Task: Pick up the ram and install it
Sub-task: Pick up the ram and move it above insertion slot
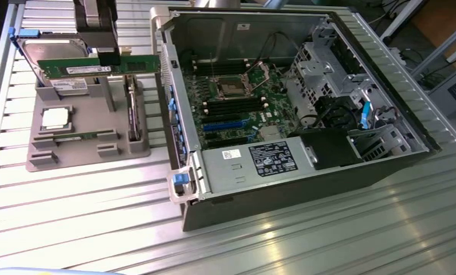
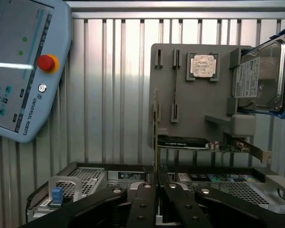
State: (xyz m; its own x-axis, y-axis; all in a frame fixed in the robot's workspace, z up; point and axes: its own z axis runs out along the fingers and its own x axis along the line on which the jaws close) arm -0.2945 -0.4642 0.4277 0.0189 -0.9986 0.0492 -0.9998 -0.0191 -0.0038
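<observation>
The ram [image 1: 98, 66] is a long green stick with a pale label, held level in the air above the back of the grey holder tray [image 1: 83, 150], at the exterior view's upper left. My gripper [image 1: 109, 57] comes down from above and is shut on the stick's top edge. In the wrist view the ram [image 2: 155, 137] shows edge-on as a thin upright strip rising from between my dark fingers [image 2: 143, 202]. The open computer case [image 1: 184, 117] lies to the exterior view's right of the stick, with black memory slots [image 1: 228, 106] on its green motherboard beside the processor socket [image 1: 232, 87].
The holder tray carries a square silver processor [image 1: 56, 117], a dark card [image 1: 132, 112] standing on edge and a hard drive [image 1: 52, 51] at the back. A teach pendant [image 2: 23, 66] with a red button lies on the ribbed metal table. The case wall stands between tray and motherboard.
</observation>
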